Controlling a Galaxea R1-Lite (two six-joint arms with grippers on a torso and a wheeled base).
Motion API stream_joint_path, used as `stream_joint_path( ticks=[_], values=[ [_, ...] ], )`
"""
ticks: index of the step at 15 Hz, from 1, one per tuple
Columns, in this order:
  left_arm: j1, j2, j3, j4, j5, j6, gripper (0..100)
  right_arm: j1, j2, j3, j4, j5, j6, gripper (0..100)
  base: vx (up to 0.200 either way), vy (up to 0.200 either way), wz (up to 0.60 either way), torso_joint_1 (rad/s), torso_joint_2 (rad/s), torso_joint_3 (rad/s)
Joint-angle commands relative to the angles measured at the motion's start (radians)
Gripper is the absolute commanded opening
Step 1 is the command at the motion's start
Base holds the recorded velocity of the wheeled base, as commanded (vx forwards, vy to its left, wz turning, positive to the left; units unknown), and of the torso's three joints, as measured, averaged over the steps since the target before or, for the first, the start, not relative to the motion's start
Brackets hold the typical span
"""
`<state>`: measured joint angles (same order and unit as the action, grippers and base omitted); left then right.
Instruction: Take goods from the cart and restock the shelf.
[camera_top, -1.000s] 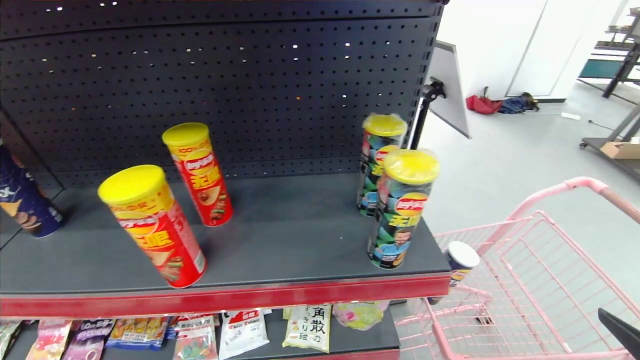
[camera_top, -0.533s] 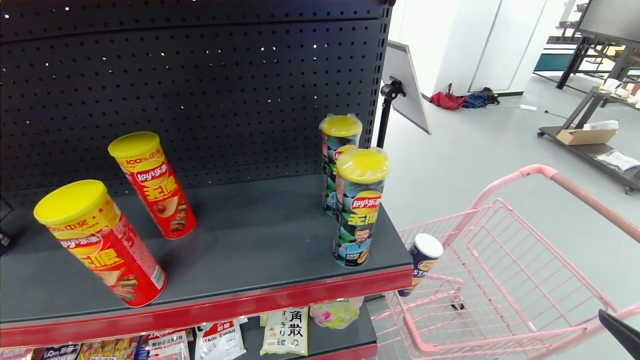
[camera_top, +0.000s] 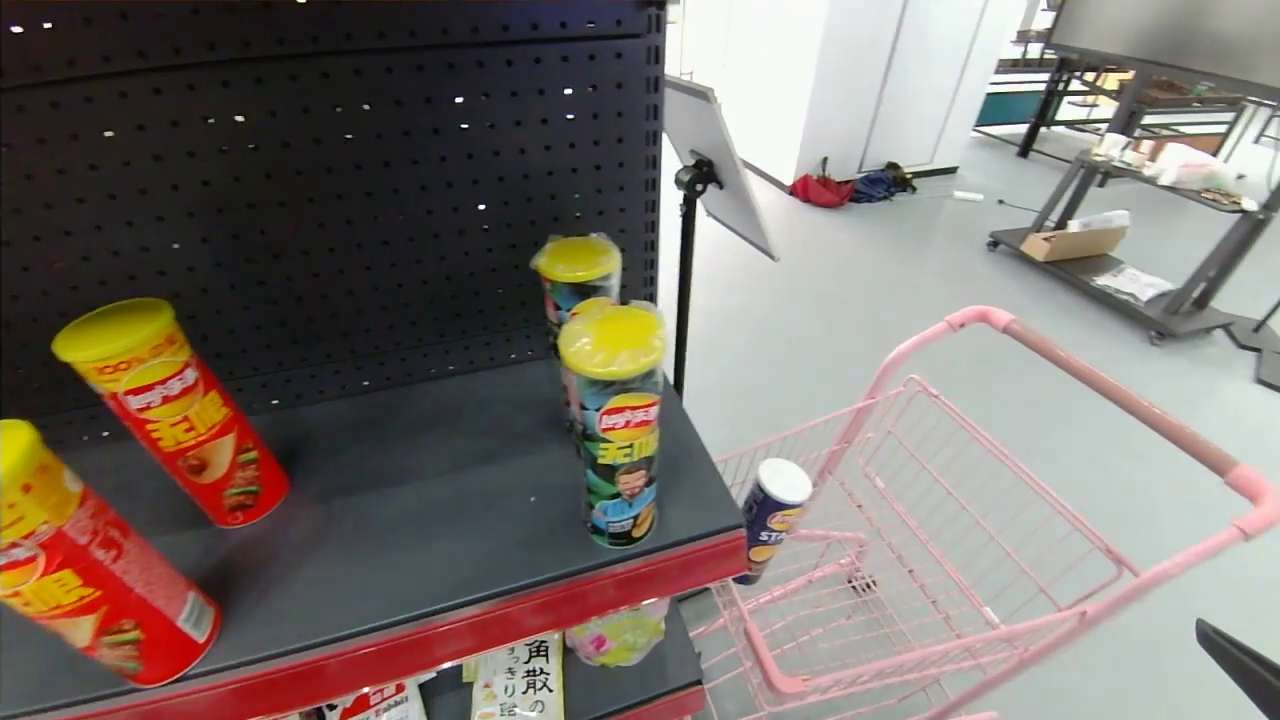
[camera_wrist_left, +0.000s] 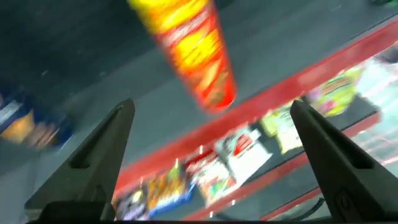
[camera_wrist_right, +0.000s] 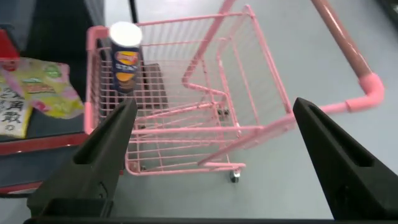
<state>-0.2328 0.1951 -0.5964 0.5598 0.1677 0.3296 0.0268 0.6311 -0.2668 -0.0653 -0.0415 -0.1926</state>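
A navy chip can with a white lid (camera_top: 772, 515) stands in the near-shelf corner of the pink cart (camera_top: 1090, 385); nothing else lies in the basket. On the dark shelf board (camera_top: 400, 500) stand two red cans (camera_top: 170, 410) and two green-and-black cans with yellow lids (camera_top: 615, 430). My right gripper (camera_wrist_right: 217, 168) hangs open and empty above the cart (camera_wrist_right: 249, 130), well short of the navy can (camera_wrist_right: 126, 56). My left gripper (camera_wrist_left: 214, 162) is open and empty in front of the shelf's red edge (camera_wrist_left: 298, 81), with a red can (camera_wrist_left: 193, 50) beyond it.
Snack bags (camera_top: 520, 680) fill the lower shelf. A board on a black stand (camera_top: 715, 165) rises beside the shelf end. Grey open floor lies around the cart; a low trolley with a box (camera_top: 1090, 245) is far right. Another dark-blue can (camera_wrist_left: 31, 124) stands on the shelf.
The head camera has swung to the right, so the shelf slid left in the picture and more of the cart shows. No can has moved.
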Motion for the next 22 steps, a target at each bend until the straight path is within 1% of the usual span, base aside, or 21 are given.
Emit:
stream_joint_path(
  ticks=[1, 5, 7, 14, 21, 22],
  values=[
    [0.0, 0.0, -0.002, 0.0, 0.001, 0.0, 100, 0.001, -0.001, 0.0, -0.001, 0.0, -0.001, 100, 0.0, 0.0, 0.0, 0.0, 0.0, 0.0],
    [0.0, -0.006, 0.0, 0.003, 0.001, 0.0, 100, -0.001, -0.002, 0.001, -0.001, -0.001, -0.001, 100, 0.0, 0.0, 0.0, 0.0, 0.0, 0.0],
    [0.001, -0.036, 0.017, 0.005, 0.001, 0.002, 100, -0.002, -0.004, 0.003, -0.001, -0.003, -0.001, 100, 0.0, 0.0, 0.0, -0.021, 0.03, 0.033],
    [0.001, -0.102, 0.066, 0.002, -0.013, 0.002, 100, -0.001, -0.047, 0.049, -0.001, -0.001, -0.001, 100, 0.0, 0.0, 0.0, -0.139, 0.34, 0.192],
    [0.001, -0.102, 0.076, -0.001, -0.013, 0.002, 100, -0.002, -0.045, 0.084, -0.002, -0.003, 0.001, 100, 0.0, 0.0, 0.0, -0.129, 0.33, 0.202],
    [0.001, -0.102, 0.107, -0.026, -0.011, 0.0, 100, -0.013, -0.008, 0.087, -0.005, -0.012, 0.004, 100, 0.0, 0.0, 0.0, -0.027, 0.08, 0.051]
  ],
)
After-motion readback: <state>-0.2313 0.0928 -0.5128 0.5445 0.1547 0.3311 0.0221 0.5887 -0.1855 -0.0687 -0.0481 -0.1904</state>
